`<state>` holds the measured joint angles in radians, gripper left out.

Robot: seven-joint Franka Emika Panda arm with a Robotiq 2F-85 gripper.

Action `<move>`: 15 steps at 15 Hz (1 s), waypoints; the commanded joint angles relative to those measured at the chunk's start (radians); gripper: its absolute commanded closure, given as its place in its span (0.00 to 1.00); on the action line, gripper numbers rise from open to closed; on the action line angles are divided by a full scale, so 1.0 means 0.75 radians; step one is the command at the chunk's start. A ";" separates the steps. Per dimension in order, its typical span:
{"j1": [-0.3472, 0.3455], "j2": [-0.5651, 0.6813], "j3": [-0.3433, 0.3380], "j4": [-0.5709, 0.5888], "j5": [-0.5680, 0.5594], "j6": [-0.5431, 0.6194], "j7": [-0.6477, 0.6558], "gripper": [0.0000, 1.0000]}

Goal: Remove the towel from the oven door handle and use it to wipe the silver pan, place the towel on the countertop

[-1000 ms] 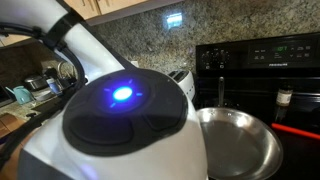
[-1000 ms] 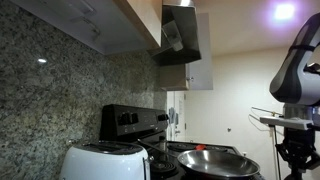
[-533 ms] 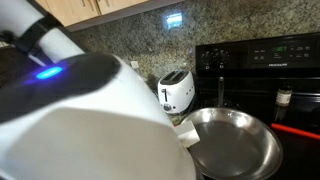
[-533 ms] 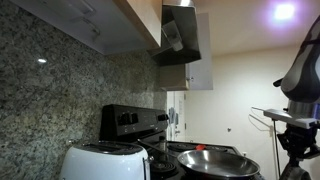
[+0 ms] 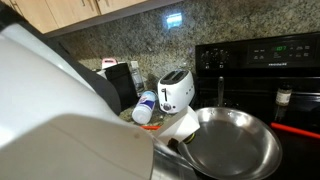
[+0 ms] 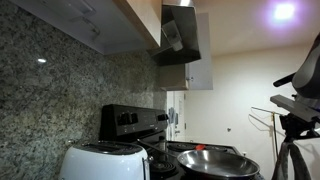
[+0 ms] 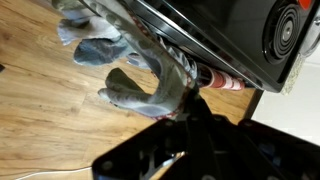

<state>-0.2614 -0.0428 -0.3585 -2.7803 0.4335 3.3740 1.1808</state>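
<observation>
Where the towel [image 7: 135, 88] hangs limp, clear of the oven door handle [image 7: 215, 78], the gripper [image 7: 186, 108] seems closed, fingers pinching its soft, light bunched fold, likely the surest hold

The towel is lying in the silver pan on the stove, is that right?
No. The towel hangs from the closed gripper, as the wrist view shows; the silver pan on the stove holds no towel.
</observation>
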 commanded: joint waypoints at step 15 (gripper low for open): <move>0.141 -0.193 0.575 -0.002 1.198 0.108 -1.224 0.99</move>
<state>-0.1706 -0.0800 0.0360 -2.7711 1.2114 3.4088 0.3520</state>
